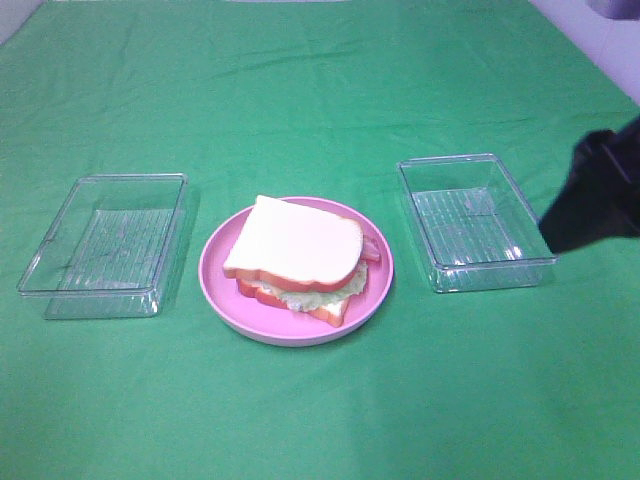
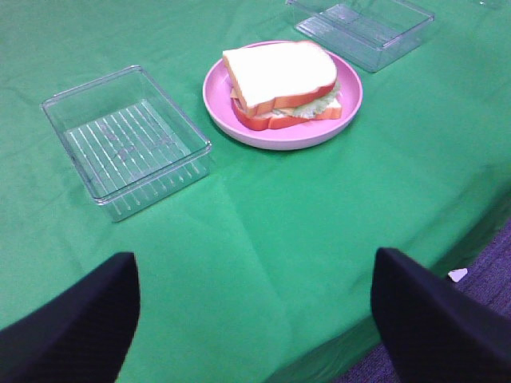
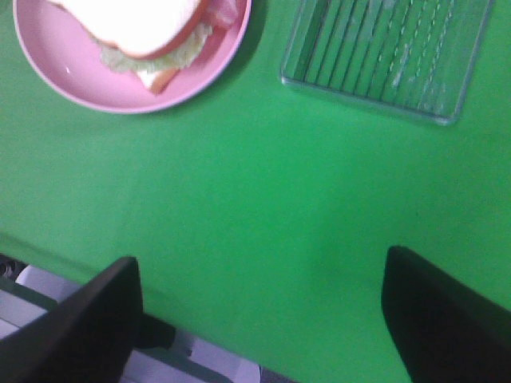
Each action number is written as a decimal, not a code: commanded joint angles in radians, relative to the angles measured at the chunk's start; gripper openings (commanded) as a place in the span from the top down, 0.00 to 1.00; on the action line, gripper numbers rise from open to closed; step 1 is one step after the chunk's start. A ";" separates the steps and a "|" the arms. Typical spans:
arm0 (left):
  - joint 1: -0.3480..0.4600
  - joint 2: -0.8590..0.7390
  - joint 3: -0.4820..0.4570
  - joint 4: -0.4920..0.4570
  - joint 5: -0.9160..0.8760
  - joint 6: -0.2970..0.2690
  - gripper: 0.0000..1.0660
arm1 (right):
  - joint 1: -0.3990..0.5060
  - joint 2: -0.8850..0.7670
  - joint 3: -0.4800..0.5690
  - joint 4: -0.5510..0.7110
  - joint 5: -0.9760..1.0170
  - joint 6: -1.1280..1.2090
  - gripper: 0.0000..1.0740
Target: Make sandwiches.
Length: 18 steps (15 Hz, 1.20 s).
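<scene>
A stacked sandwich [image 1: 296, 256] of two white slices with orange crust, green lettuce and a bit of pink bacon lies on the round pink plate [image 1: 220, 280] at the table's middle. It also shows in the left wrist view as the sandwich [image 2: 279, 81] and partly in the right wrist view as the sandwich [image 3: 152, 32]. My left gripper [image 2: 255, 319] hangs open near the table's front edge, well away from the plate, with nothing between its fingers. My right gripper [image 3: 259, 315] is open and empty too, over the cloth near the table's edge. Only a dark part of the right arm [image 1: 600, 190] enters the high view.
A clear plastic box [image 1: 105, 243] stands empty left of the plate, and a second clear box [image 1: 474, 220] stands empty to its right. A green cloth [image 1: 320, 400] covers the whole table. The table's edge and the floor show in both wrist views.
</scene>
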<state>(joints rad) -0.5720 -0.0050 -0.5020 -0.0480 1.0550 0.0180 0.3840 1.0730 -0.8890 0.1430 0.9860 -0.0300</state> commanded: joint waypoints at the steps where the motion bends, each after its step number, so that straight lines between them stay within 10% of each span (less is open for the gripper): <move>1: 0.001 -0.022 0.003 -0.015 -0.009 0.016 0.28 | 0.001 -0.163 0.087 -0.030 0.074 0.002 0.28; 10: 0.001 -0.022 0.003 -0.023 -0.009 0.025 0.28 | 0.001 -0.945 0.362 -0.039 0.109 -0.069 0.28; 18: 0.001 -0.021 0.003 -0.022 -0.009 0.025 0.28 | 0.001 -0.994 0.384 -0.049 0.075 -0.069 0.28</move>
<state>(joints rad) -0.5720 -0.0050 -0.5020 -0.0670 1.0550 0.0430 0.3840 0.0880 -0.5060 0.1020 1.0740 -0.0860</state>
